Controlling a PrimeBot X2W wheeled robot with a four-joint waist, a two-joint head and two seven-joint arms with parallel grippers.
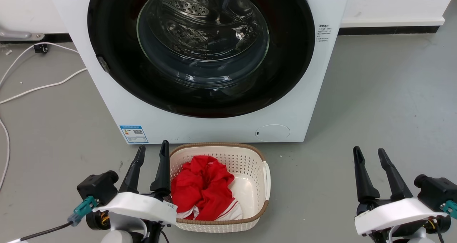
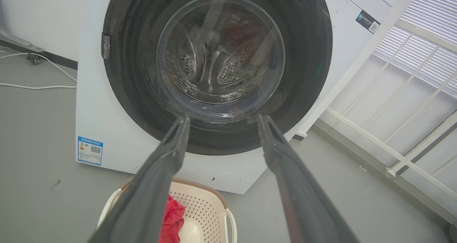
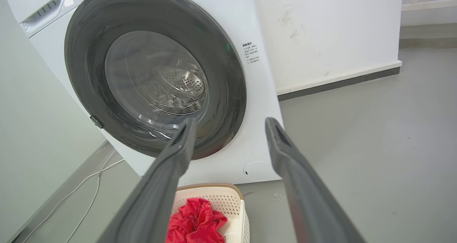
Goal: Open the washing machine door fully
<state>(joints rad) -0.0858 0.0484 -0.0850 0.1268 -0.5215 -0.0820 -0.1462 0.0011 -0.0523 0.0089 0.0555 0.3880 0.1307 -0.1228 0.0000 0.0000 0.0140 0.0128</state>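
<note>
your left gripper (image 1: pixel 153 145) and right gripper (image 1: pixel 369 149) stood spread and empty, apart from the shut washing machine door (image 1: pixel 285 57)

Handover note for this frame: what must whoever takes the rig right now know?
Left gripper: open, empty, low by the basket.
Right gripper: open, empty, low at the right.
Washing machine door: shut against the washing machine; neither gripper touches it.
The basket, holding red cloth, stands on the floor just before the door.
Done: nothing. Left: the whole opening.
</note>
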